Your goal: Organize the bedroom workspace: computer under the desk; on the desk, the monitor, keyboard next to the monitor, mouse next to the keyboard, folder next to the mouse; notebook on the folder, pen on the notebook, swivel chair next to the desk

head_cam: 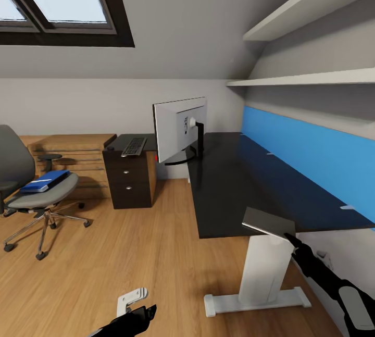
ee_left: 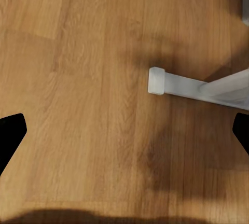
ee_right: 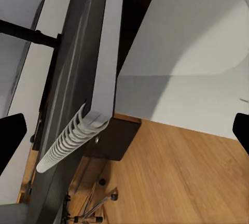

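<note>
Blue folder [head_cam: 44, 181] lies on the swivel chair [head_cam: 31, 191] seat.

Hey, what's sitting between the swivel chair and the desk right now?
In the head view, a dark drawer cabinet stands between the swivel chair and the desk, with the keyboard lying on top of it. The floor around it is bare wood.

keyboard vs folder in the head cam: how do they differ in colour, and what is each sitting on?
The keyboard is dark grey-black; the folder is bright blue. The keyboard lies on the dark drawer cabinet beside the desk; the folder lies on the swivel chair seat. The keyboard is close to the monitor; the folder is farther off. Both lie flat, and neither is on the desk yet.
</note>
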Available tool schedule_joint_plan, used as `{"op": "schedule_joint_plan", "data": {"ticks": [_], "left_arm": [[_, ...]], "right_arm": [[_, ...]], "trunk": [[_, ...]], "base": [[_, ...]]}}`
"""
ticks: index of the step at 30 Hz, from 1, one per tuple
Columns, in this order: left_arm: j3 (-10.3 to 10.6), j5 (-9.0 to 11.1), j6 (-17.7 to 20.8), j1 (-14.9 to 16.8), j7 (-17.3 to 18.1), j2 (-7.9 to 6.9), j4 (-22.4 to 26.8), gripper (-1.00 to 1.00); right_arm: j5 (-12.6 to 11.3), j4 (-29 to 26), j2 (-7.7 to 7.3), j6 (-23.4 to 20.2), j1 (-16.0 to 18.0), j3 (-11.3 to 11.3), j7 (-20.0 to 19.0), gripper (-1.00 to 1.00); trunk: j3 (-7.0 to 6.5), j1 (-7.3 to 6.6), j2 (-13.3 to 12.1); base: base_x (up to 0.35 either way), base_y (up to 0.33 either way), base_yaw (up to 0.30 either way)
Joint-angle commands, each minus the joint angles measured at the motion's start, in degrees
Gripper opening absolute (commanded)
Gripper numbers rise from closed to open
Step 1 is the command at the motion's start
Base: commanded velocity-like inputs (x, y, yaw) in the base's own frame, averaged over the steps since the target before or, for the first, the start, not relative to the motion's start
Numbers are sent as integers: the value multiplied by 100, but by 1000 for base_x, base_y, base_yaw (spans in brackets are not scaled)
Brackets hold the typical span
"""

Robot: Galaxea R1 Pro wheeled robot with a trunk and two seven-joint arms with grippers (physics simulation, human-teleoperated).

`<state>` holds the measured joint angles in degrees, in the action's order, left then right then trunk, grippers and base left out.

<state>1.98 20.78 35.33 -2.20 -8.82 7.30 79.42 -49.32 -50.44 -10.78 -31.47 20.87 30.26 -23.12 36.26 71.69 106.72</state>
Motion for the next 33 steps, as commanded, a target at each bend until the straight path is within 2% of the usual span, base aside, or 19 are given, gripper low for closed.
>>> {"op": "schedule_joint_plan", "data": {"ticks": [1, 11, 21, 33], "left_arm": [[5, 52, 12, 0, -50, -1, -199, 100], [13, 49, -56, 0, -50, -1, -259, 100], [7, 49, -78, 0, -50, -1, -260, 100], [13, 49, -79, 0, -50, 6, -260, 100]], "right_arm": [[-25, -11, 6, -29, 4, 16, -8, 100], [-25, -18, 6, -26, 4, 16, -9, 100], [-25, -16, 6, -26, 4, 15, -9, 100], [-25, -12, 6, -26, 4, 19, -9, 100]], "trunk": [[5, 0, 3], [5, 0, 3], [5, 0, 3], [-157, -198, -358]], "base": [[0, 0, 0], [102, 0, 0], [10, 0, 0], [0, 0, 0]]}}
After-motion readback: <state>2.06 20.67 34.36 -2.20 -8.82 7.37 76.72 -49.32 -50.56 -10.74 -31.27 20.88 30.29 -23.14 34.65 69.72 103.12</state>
